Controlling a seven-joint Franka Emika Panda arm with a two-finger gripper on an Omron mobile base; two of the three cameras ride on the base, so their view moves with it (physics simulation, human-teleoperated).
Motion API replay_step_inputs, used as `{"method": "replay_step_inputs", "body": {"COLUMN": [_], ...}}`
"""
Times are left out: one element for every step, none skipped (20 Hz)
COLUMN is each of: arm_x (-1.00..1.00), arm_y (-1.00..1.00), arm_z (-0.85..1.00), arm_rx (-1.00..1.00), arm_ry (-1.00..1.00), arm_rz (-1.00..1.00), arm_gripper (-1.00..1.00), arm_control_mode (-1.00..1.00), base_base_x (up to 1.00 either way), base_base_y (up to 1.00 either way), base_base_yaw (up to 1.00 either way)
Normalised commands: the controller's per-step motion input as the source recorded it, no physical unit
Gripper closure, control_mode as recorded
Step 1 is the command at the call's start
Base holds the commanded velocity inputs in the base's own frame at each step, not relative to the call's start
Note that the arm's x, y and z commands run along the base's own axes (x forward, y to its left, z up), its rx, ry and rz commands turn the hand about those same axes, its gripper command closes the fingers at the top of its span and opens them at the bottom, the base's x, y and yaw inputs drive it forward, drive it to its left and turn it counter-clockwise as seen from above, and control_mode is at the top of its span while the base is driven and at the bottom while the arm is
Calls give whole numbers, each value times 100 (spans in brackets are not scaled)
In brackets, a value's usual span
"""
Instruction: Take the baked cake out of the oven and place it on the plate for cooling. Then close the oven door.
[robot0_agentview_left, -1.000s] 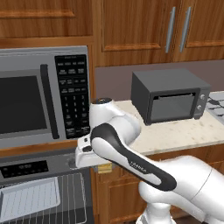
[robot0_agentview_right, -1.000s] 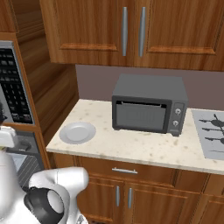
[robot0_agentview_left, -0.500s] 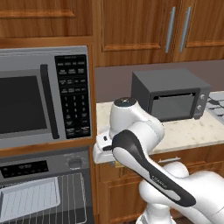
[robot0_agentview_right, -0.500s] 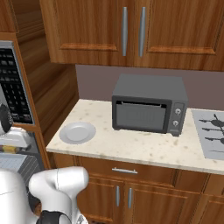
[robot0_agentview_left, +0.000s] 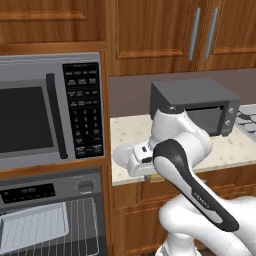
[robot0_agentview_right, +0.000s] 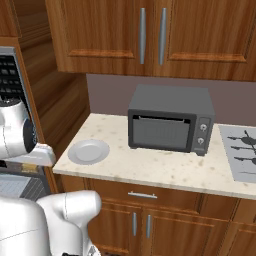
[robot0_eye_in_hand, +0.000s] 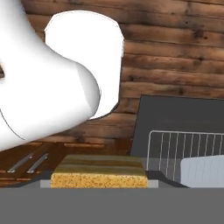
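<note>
The cake (robot0_eye_in_hand: 98, 174), a small golden-brown block, sits at the bottom of the hand view, and my gripper (robot0_eye_in_hand: 98, 180) is shut on it. In the left base view the gripper (robot0_agentview_left: 149, 174) points down at the counter's front edge, just in front of the pale round plate (robot0_agentview_left: 120, 151), with the cake (robot0_agentview_left: 152, 178) a tan sliver under the hand. The plate (robot0_agentview_right: 89, 151) lies bare on the counter's left end. The oven (robot0_agentview_left: 50, 190) stands open below the microwave, its wire racks exposed. Its dark oven door (robot0_eye_in_hand: 175, 116) hangs open beneath the hand.
A microwave (robot0_agentview_left: 45, 110) sits above the oven. On the counter behind the plate stands a dark toaster oven (robot0_agentview_right: 170, 122), and the cooktop (robot0_agentview_right: 242, 152) is at the right. A pale tray (robot0_agentview_left: 35, 227) rests on the oven rack. Wooden cabinets hang overhead.
The arm has swung right, away from the oven front and toward the counter and plate, carrying the cake. The gripper's opening has held steady.
</note>
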Motion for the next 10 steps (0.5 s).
{"method": "replay_step_inputs", "body": {"arm_x": [22, 28, 30, 36, 37, 39, 38, 39, 37, 38], "arm_y": [-50, -48, -45, -43, -40, -40, -39, -36, -36, -35], "arm_z": [10, 6, 4, 3, 1, 0, 0, 0, 0, 0], "arm_rx": [5, 4, 1, 1, 0, 0, 0, 0, 0, 0], "arm_ry": [0, 1, 0, 0, 0, 0, 0, 0, 0, 0], "arm_rz": [6, 6, 4, 1, 2, 2, 2, 1, 0, 0], "arm_gripper": [100, 100, 100, 100, 100, 100, 100, 100, 100, 100], "arm_control_mode": [-100, -100, -100, -100, -100, -100, -100, -100, -100, -100], "base_base_x": [0, 0, 0, 0, 0, 0, 0, 0, 0, 0], "base_base_y": [0, 0, 0, 0, 0, 0, 0, 0, 0, 0], "base_base_yaw": [0, 0, 0, 0, 0, 0, 0, 0, 0, 0]}}
